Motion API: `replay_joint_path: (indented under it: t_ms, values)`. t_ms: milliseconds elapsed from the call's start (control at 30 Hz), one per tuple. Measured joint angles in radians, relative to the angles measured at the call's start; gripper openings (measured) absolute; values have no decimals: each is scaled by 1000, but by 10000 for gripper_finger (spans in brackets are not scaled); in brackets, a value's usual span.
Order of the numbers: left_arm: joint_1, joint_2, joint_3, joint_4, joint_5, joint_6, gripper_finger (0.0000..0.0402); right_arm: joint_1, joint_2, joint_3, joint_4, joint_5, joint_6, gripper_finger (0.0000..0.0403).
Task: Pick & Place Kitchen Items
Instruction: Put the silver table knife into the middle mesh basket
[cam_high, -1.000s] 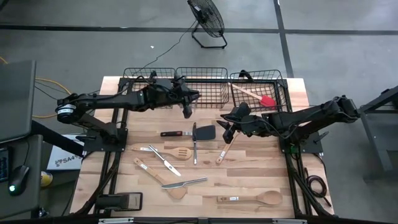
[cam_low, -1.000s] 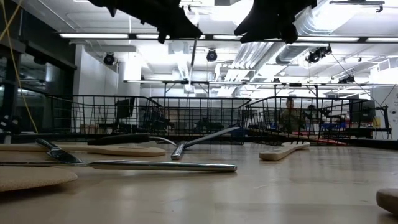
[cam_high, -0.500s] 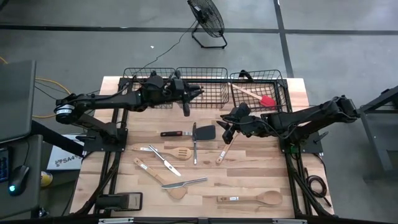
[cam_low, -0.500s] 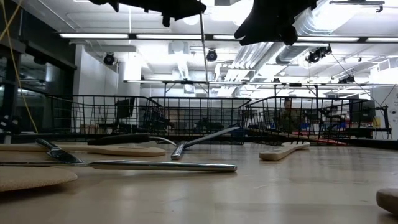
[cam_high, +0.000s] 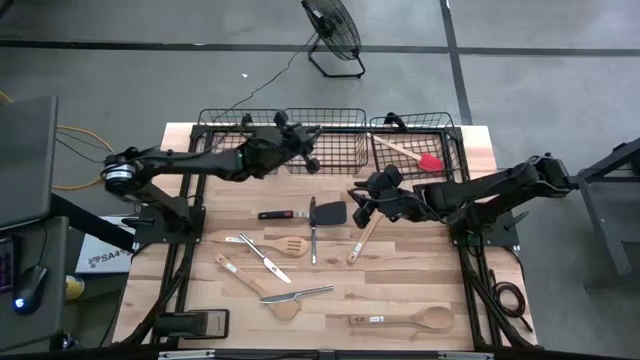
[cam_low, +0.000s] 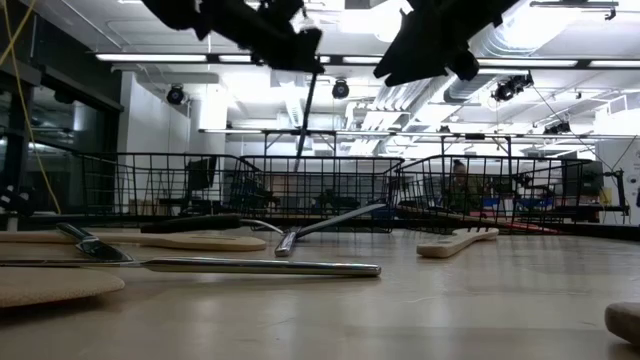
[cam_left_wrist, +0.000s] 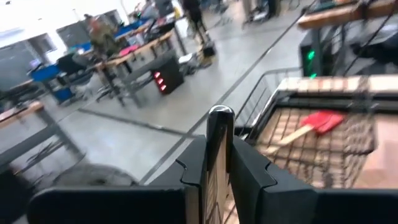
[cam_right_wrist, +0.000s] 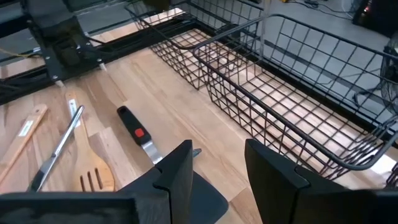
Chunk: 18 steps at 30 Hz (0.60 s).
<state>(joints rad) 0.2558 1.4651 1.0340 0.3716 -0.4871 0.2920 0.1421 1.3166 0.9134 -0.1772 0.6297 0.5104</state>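
My left gripper (cam_high: 306, 156) is above the middle wire basket (cam_high: 340, 112), shut on a slim silver utensil (cam_low: 303, 112). My right gripper (cam_high: 364, 206) hovers open and empty above the table's middle, over the black turner (cam_right_wrist: 208, 200) and a wooden spatula (cam_high: 360, 243). The red-headed spatula (cam_high: 420, 157) lies in the right basket (cam_high: 456, 130); it also shows in the left wrist view (cam_left_wrist: 317, 121). Wooden spoons, spatulas and silver knives lie flat on the table. My left gripper pinches the silver utensil between its two fingers (cam_left_wrist: 198, 163). The utensil lies along the fingers, and its rounded free end (cam_left_wrist: 220, 117) sticks out past the fingertips. In the low view it hangs slanted below the gripper, lifted clear above the basket.
A black-handled turner (cam_high: 277, 214), a slotted wooden spatula (cam_high: 275, 245), two silver knives (cam_high: 262, 255) (cam_high: 297, 294) and a wooden spoon (cam_high: 400, 320) lie on the near half. The left basket (cam_high: 215, 115) stands at the far edge. A floor fan (cam_high: 332, 30) is beyond the table.
My left gripper has gone toward the table's far edge over the middle basket and has turned. The silver utensil, which hung straight down half a second ago, now hangs slanted. My right gripper has edged slightly toward the table's left.
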Motion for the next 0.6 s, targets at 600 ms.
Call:
replay_joint_path:
  t_ms: [600]
  values:
    - [142, 340, 509, -703, 65, -148, 40, 0, 8, 0, -42, 21, 42, 138]
